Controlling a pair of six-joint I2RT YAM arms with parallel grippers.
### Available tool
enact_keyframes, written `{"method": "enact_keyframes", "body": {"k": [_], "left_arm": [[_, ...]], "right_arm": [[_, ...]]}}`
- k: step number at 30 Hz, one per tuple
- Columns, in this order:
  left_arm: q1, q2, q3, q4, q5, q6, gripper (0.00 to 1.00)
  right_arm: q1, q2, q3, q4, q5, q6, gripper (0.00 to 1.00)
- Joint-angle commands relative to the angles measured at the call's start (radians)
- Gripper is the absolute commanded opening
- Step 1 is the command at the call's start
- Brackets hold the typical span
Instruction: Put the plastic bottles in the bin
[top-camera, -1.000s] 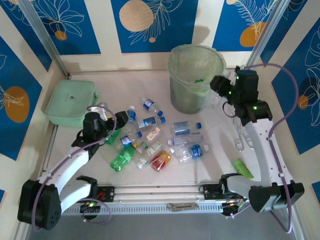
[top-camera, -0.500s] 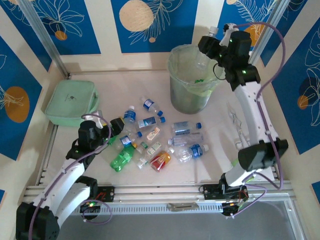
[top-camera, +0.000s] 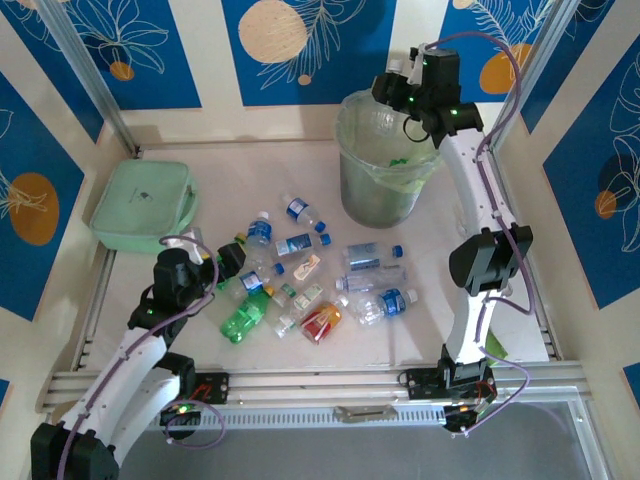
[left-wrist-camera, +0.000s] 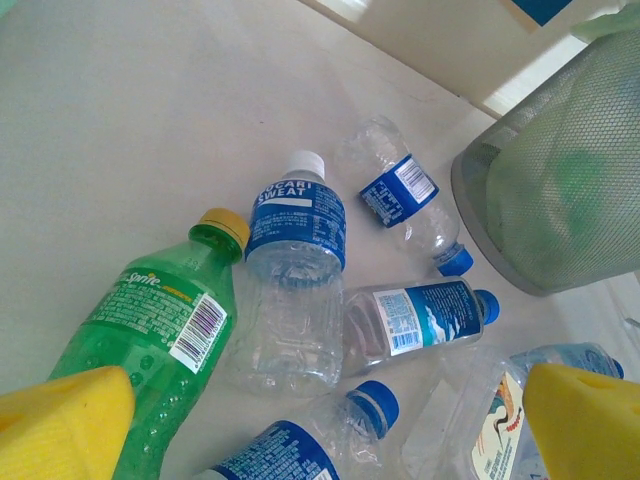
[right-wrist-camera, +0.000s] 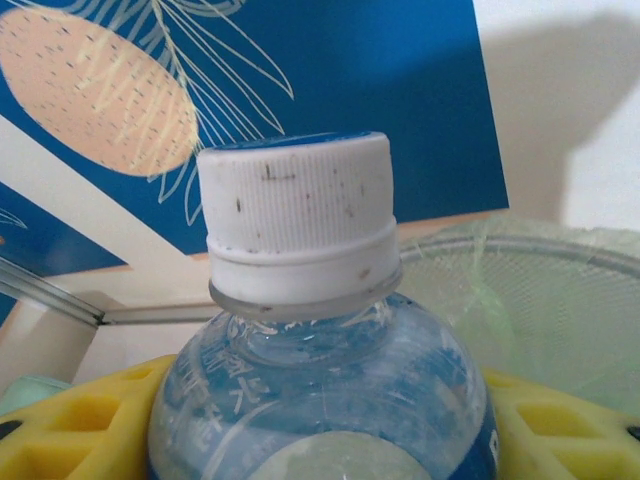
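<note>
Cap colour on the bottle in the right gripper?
White cap, ribbed with dark specks, on the clear bottle. Shows best in the right wrist view.

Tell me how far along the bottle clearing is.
Done: little shows; something small and green lies inside the tall round grey bin with a pale green liner. In hand: the right gripper holds a clear white-capped plastic bottle by the bin's rim. Left: roughly a dozen scattered plastic bottles lie on the pale table, the open left gripper over them.
</note>
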Motion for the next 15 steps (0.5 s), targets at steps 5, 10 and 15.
{"method": "enact_keyframes", "body": {"k": [5,10,15], "left_arm": [[0.010,-0.015,-0.006,-0.009,-0.002,0.003,0.99],[0.010,-0.008,-0.011,0.006,0.003,-0.006,0.99],[0.010,0.014,-0.010,0.032,0.019,-0.011,0.99]], "right_arm": [[0.007,-0.002,0.075,-0.039,-0.030,-0.013,0.83],[0.008,-0.017,0.091,-0.052,-0.039,-0.016,0.86],[0.011,-0.053,0.069,-0.059,-0.050,-0.013,0.86]]}}
